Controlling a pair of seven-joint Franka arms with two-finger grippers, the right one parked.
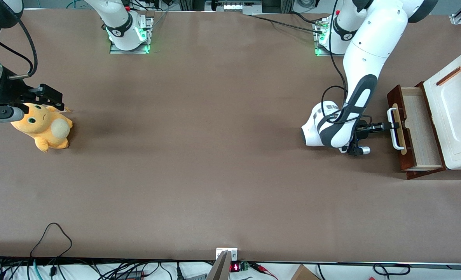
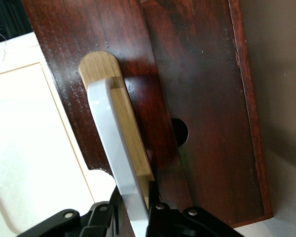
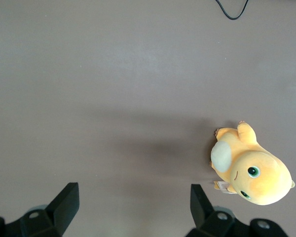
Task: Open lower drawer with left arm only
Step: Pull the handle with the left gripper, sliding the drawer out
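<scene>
1. Where the brown table [image 1: 215, 155] reaches the working arm's end, a white cabinet [image 1: 454, 116] stands with its lower drawer [image 1: 419, 128] pulled partly out, pale wood inside showing.
2. The left arm [image 1: 364, 74] reaches down in front of the drawer, its black gripper [image 1: 390, 126] level with the white bar handle [image 1: 394, 128].
3. In the wrist view, the gripper [image 2: 133, 217] is closed around the handle [image 2: 116, 148], one finger on each side of the bar.
4. The handle sits over a pale wood strip [image 2: 123, 118] on the dark reddish-brown drawer front [image 2: 89, 54].
5. A yellow plush toy [image 1: 44, 126] lies toward the parked arm's end of the table.
</scene>
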